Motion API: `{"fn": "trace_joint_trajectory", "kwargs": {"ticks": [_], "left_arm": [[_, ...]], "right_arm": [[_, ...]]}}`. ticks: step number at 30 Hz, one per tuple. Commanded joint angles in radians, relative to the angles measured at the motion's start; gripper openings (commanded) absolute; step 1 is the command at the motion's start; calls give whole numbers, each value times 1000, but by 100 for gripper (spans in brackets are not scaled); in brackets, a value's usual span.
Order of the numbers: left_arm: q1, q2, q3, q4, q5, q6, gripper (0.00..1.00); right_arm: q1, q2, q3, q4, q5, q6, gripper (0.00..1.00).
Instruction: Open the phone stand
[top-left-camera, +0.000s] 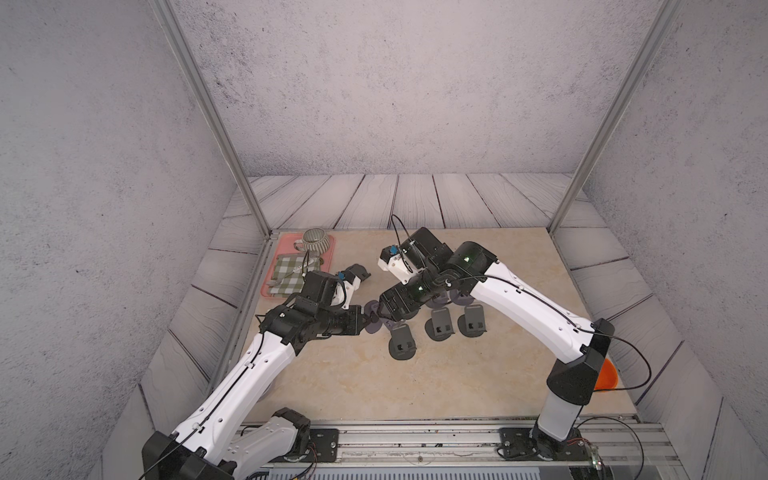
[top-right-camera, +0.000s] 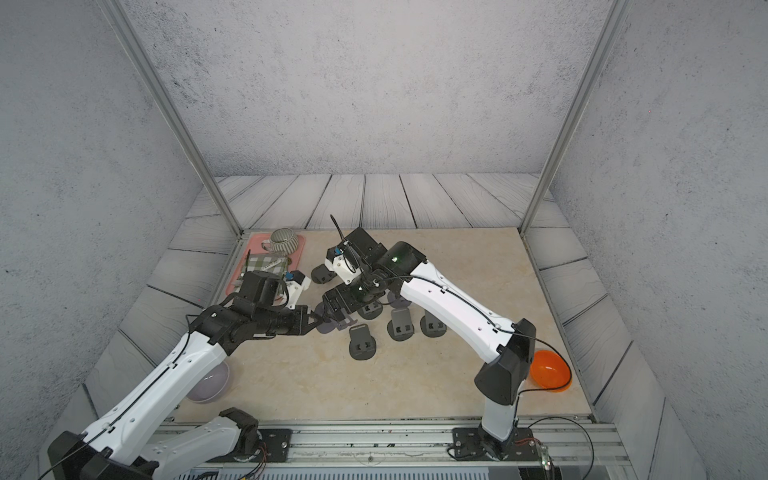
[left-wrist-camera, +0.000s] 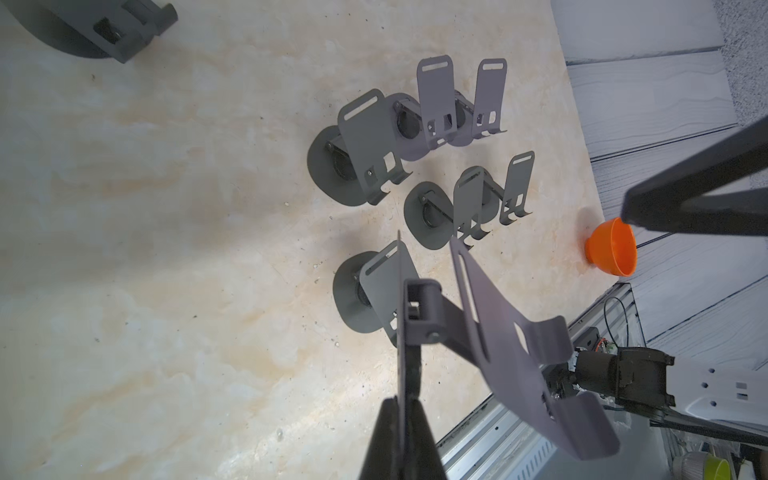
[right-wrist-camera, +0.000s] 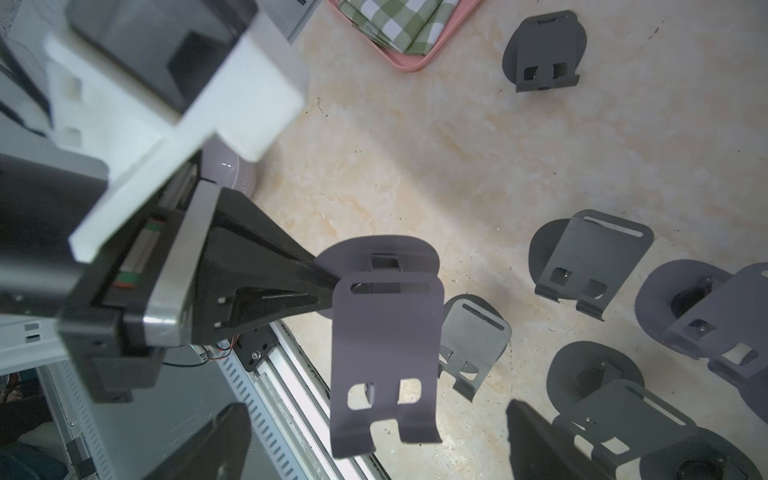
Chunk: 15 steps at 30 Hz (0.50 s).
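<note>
Pinching the round base of the phone stand (top-left-camera: 372, 326), the left gripper (top-left-camera: 367, 319) holds it off the table (top-left-camera: 374, 386) in both top views, near the pink tray (top-left-camera: 330, 259) on the side toward the table's middle. The right gripper (top-left-camera: 384, 318) faces it from the side away from the tray. The tray holds a striped cup (top-left-camera: 318, 241) and a folded green checked cloth (top-left-camera: 291, 274); what the cup contains cannot be told. An orange bowl (top-right-camera: 550, 370) sits at the table corner diagonally opposite the tray, its inside showing plain orange. A lilac bowl (top-right-camera: 210, 384) lies well apart from the tray, half under the left arm, with its contents hidden. Other stands (top-left-camera: 440, 328) stand opened on the table, farther from the tray than the held one.

In the left wrist view, the left gripper (left-wrist-camera: 405, 401) is clamped tight on the thin base plate, seen edge-on. The hinge arm and the cradle plate of the phone stand (left-wrist-camera: 511, 353) are swung away from it.

In the right wrist view, the right gripper (right-wrist-camera: 374, 407) has its fingers (right-wrist-camera: 536, 440) spread wide on either side of the phone stand (right-wrist-camera: 386, 353) and holds nothing. One folded stand (right-wrist-camera: 540, 50) lies just beside the tray (right-wrist-camera: 409, 64).
</note>
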Motion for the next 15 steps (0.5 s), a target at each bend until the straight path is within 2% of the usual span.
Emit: {"fn": "trace_joint_trajectory", "kwargs": {"ticks": [1, 11, 15], "left_arm": [[-6, -31, -5, 0, 28, 19, 0], [-7, -62, -4, -6, 39, 15, 0], [-7, -72, -8, -9, 39, 14, 0]], "right_arm": [[-3, 55, 25, -12, -49, -8, 99], [-3, 117, 39, 35, -103, 24, 99], [-3, 122, 41, 56, -126, 38, 90]]}}
